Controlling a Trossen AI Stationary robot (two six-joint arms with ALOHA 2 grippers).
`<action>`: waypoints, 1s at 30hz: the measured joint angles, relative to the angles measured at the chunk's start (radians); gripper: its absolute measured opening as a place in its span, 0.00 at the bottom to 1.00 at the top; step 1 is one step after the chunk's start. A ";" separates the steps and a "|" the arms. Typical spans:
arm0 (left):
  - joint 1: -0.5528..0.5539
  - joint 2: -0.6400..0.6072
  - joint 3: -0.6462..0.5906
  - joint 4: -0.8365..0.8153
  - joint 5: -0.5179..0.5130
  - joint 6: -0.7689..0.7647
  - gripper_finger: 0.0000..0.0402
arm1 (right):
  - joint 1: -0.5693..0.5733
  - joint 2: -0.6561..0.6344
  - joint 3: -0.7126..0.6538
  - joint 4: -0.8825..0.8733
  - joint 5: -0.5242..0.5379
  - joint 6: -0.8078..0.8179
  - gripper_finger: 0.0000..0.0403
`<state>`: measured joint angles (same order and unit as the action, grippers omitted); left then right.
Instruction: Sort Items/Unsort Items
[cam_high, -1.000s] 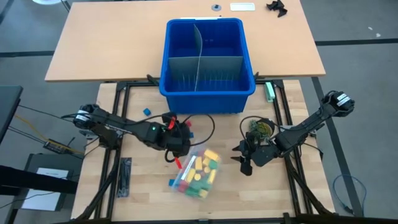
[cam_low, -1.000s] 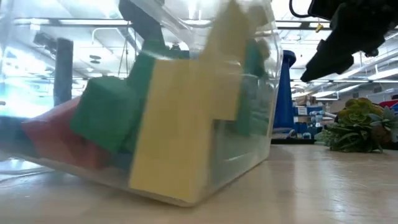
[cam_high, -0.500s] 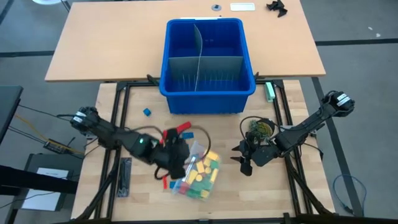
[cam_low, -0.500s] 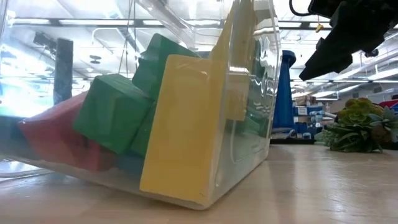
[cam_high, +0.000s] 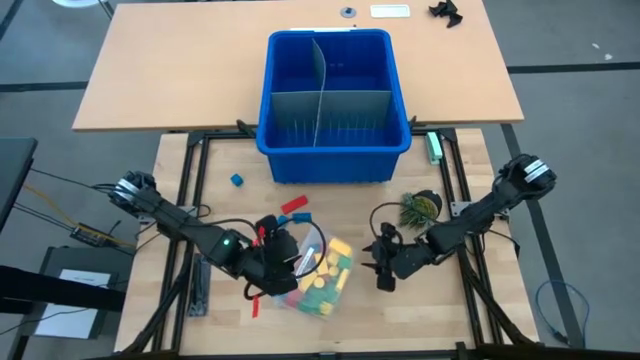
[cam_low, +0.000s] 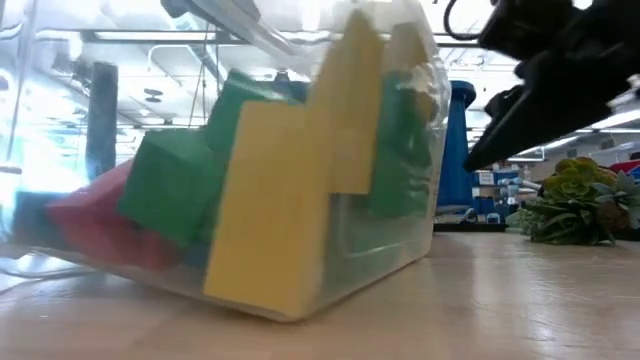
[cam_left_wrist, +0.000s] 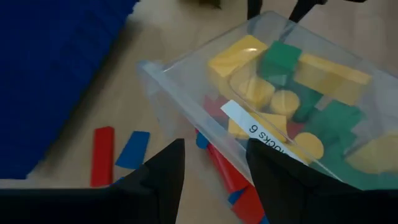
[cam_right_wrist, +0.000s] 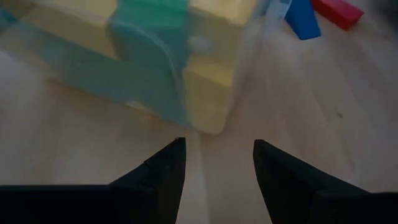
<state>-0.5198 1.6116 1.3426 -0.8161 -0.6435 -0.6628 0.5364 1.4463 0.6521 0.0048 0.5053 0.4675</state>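
A clear plastic box lay tipped on the wooden table, in front of the big blue bin. The box was full of toy blocks in yellow, green and red. In the low view it leaned over, with a big yellow block and green blocks pressed against its clear wall. In the left wrist view a white label ran along its rim.

The blue bin stood at the far side, with its back part on the other table. Grey divider sheets cut it into parts. No blocks could be seen inside it.

A few blocks lay loose on the table. 1 small blue block sat near the bin's left corner. A flat red piece lay just in front of the bin. Another red piece lay beside the left arm.

The left gripper reached across the table from the left side. It was at the left edge of the clear box. Its 2 fingers were spread apart above the box rim, not closed on it.

The right gripper came in low from the right side, near the box but not touching it. Its fingers were spread apart and held nothing. A small green plant sat just behind the right arm.
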 joint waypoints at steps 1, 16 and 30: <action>0.000 0.000 -0.001 -0.011 -0.010 0.000 0.46 | -0.008 0.002 0.000 0.008 0.001 -0.001 0.47; 0.006 0.005 -0.006 -0.014 -0.041 0.006 0.46 | -0.062 -0.031 0.004 0.198 0.023 -0.268 0.46; 0.048 0.012 0.005 -0.010 -0.036 0.059 0.46 | -0.071 -0.041 0.180 0.037 0.030 -0.333 0.42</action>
<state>-0.4713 1.6236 1.3472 -0.8259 -0.6797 -0.6034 0.4655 1.4057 0.8318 0.0418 0.5353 0.1341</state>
